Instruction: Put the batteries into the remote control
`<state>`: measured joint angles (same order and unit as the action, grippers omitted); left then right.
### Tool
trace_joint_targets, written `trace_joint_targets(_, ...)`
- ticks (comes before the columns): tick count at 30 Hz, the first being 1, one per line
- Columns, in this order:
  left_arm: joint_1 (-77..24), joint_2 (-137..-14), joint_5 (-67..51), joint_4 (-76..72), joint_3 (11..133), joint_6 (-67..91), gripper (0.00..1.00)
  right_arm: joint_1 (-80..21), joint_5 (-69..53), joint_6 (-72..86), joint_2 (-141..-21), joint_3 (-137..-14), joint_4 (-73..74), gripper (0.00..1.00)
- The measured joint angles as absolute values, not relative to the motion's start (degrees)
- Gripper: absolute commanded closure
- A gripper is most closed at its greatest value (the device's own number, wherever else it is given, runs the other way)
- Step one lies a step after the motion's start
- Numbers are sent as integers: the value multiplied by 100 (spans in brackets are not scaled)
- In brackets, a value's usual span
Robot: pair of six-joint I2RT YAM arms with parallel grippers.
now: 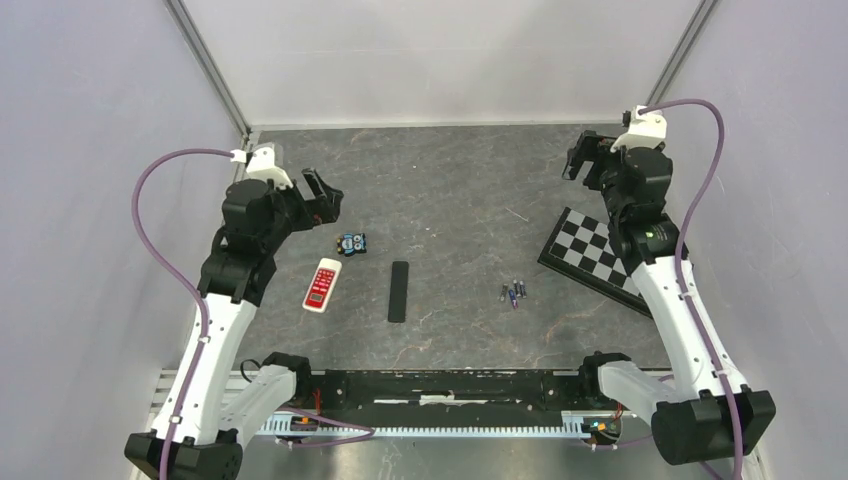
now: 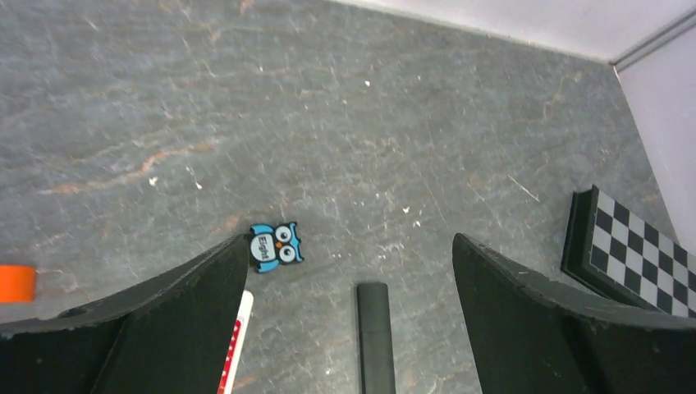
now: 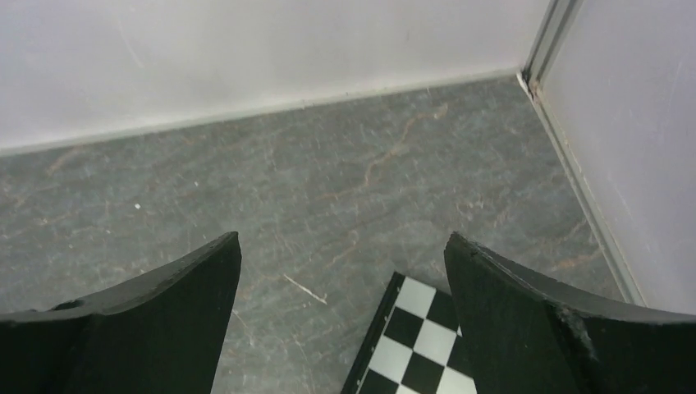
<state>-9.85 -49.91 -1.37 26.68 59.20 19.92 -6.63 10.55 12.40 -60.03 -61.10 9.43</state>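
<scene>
Picking those batteries (image 1: 514, 292) up is where I'd expect this to bite you. They're a tiny cluster of slim cells lying loose on the grey table (image 1: 450, 180), right of centre, between the black remote (image 1: 399, 291) and the checkerboard (image 1: 598, 256), packed close together. Come down with wide jaws and you'll probably nudge two at once, or pinch one off-centre and send it rolling. They're round, so any sideways shove moves them.

Second thing: there are two remotes, the black one and a white-and-red remote (image 1: 322, 285) just left of it. I can't tell from here which one has the battery bay open, or whether either does, so going for the wrong one is a real risk. The little owl figure (image 1: 351, 243) sits just beyond the white one and would be easy to clip on a left-side approach.

Pose-wise, both arms are raised and reaching toward the far wall, with nothing held. The left gripper (image 1: 325, 195) hovers above the table beyond the owl, fingers spread wide, and its camera looks down on the owl and the remotes' far ends. The right gripper (image 1: 583, 157) is up by the far right corner, beyond the checkerboard, also spread wide and empty, well apart from the batteries.
</scene>
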Motion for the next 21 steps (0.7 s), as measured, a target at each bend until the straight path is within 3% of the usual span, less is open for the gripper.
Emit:
trace_joint_targets(3, -982, -4991, -416, 2720, 5765, 2171, 0, -663, 1153, 1317, -6101, -6077, 1227, 2)
trace_joint_targets(7, -985, -4984, -760, 2676, 5356, 2567, 0, -663, 891, 1472, -6396, -6069, 1509, 13)
trace_joint_targets(11, -982, -4912, -738, 2641, 4766, 2930, 0, -980, 744, 1776, -6641, -5948, 1629, 8)
trace_joint_targets(14, -982, -4759, -904, 2512, 4412, 2939, 0, -1892, 1096, 2025, -6945, -5961, 1774, 2)
trace_joint_targets(21, -982, -4692, -1017, 2475, 4381, 2934, 0, -4287, 1745, 2679, -8200, -6010, 1951, 2)
